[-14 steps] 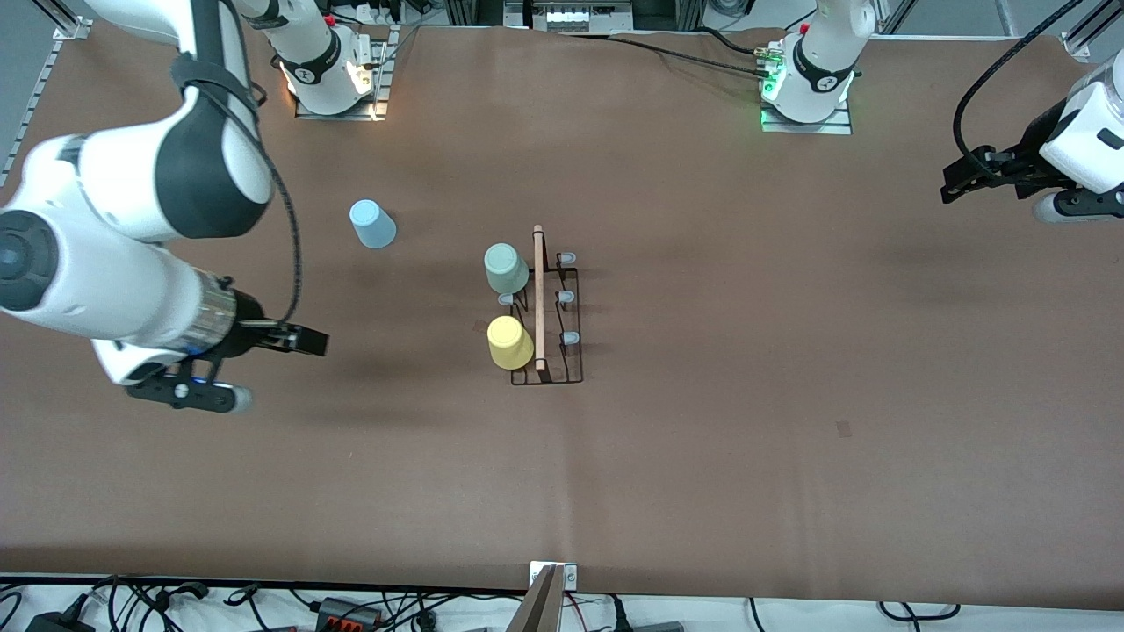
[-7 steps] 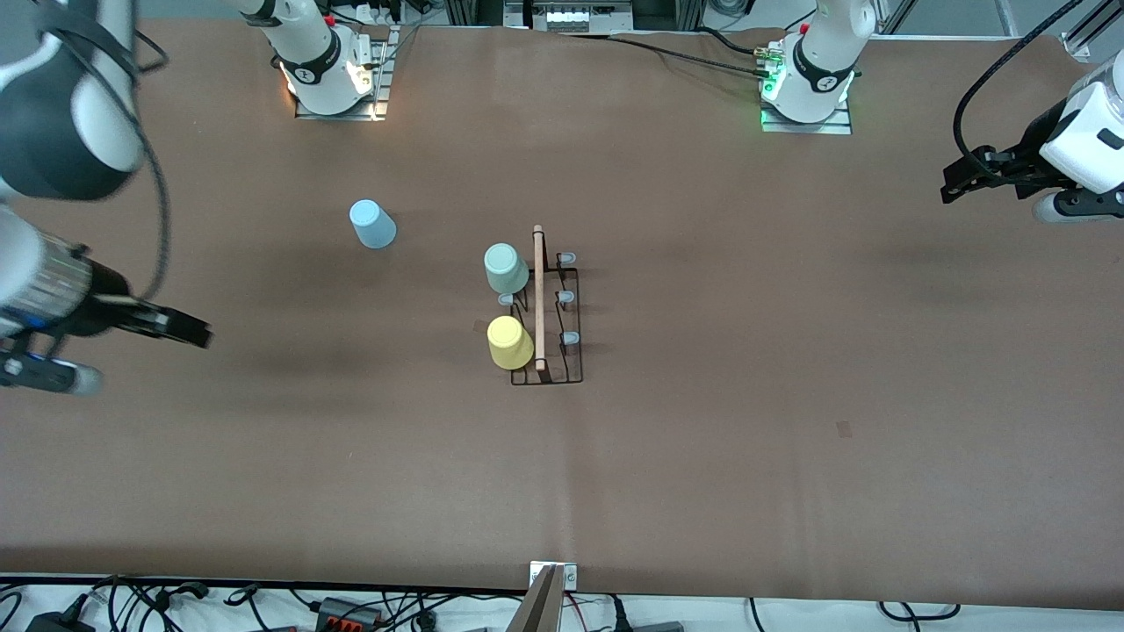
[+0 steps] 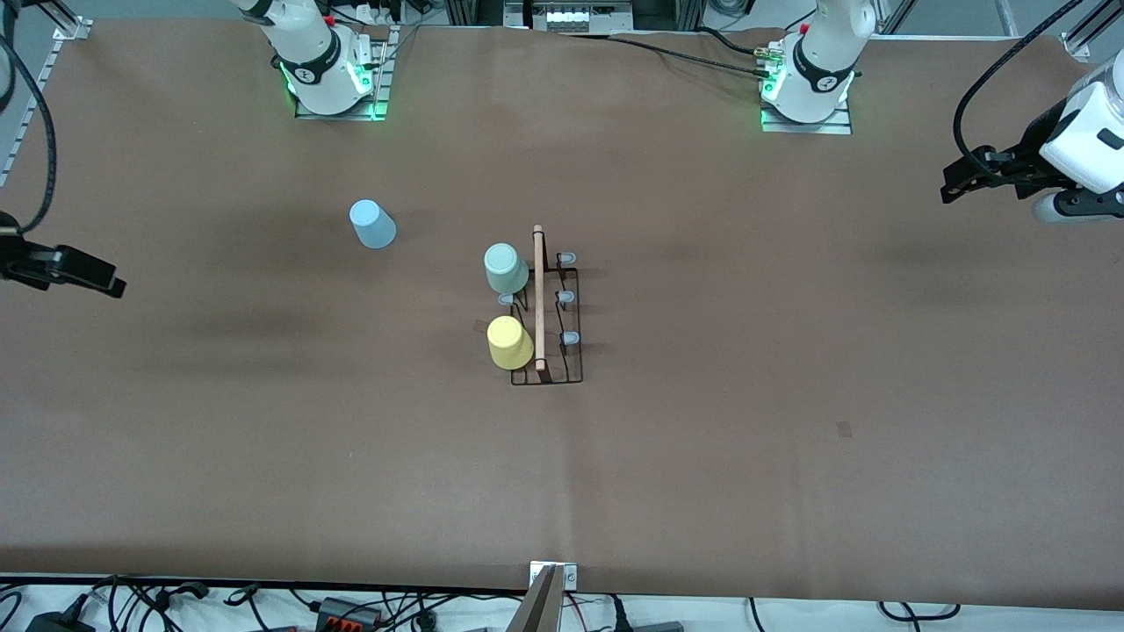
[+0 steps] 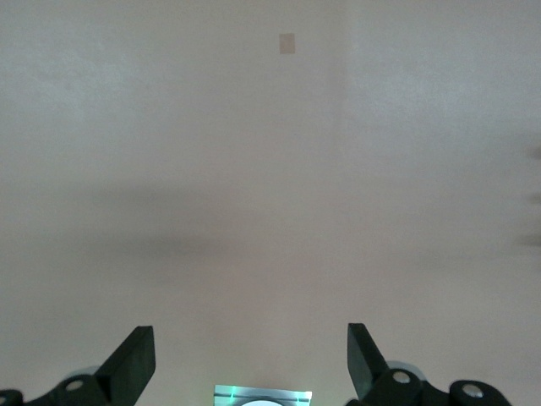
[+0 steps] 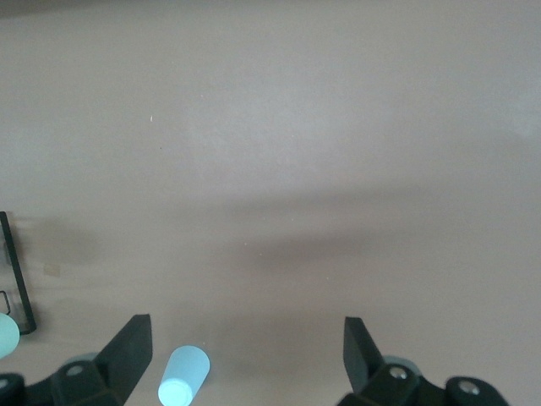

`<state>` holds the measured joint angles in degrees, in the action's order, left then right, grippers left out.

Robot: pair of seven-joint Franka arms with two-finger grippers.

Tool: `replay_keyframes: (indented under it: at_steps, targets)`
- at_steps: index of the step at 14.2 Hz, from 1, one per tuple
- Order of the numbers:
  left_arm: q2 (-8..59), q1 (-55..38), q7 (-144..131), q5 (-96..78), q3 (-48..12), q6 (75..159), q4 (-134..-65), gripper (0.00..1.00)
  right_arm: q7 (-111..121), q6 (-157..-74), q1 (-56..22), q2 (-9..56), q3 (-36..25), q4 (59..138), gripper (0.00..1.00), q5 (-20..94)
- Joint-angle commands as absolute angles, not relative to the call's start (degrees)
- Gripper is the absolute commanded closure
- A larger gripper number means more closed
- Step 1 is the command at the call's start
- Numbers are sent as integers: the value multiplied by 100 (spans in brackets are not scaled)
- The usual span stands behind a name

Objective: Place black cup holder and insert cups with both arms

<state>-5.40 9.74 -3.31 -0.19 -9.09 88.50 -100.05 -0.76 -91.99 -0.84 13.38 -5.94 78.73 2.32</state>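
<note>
Two cups seated on the black cup holder (image 3: 546, 307): pale green cup (image 3: 506, 268) and yellow cup (image 3: 509, 341), both on pegs facing the right arm's end. Light blue cup (image 3: 372, 224) not yet inserted, standing alone on the counter (image 3: 790, 439).

Right claw (image 3: 75, 270) released, empty, up at the counter's edge at the right arm's end, well apart from the blue cup, which sits between it and the holder. Probably next: reach in over that cup, clench, carry to a free peg.

Left claw (image 3: 966, 180) released, empty, waiting at the left arm's end, well apart from the holder.
</note>
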Motion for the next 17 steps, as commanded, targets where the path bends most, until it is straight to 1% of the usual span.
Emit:
replay_keyframes:
  at_steps: [1, 3, 5, 9, 12, 17]
  targets:
    - [-466, 984, -220, -141, -888, 8745, -9853, 0, 61, -9517, -9, 810, -448, 8672, 0, 88]
    - [-466, 984, -220, -141, -888, 8736, -9853, 0, 123, -9965, -18, 310, -448, 9488, 0, 79]
    - [-466, 984, -220, -141, -896, 8736, -9852, 0, 158, -10046, -18, 10, -448, 9930, 0, 70]
    - [-466, 984, -220, -132, -888, 8736, -9853, 0, 237, -9976, -35, -105, -431, 9967, 0, 62]
    - [-466, 993, -220, -132, -888, 8736, -9853, 0, 272, -9739, -44, -70, -422, 9853, 0, 62]
    - [-457, 993, -220, -132, -888, 8736, -9853, 0, 255, -9782, -44, -70, -404, 9853, 0, 62]
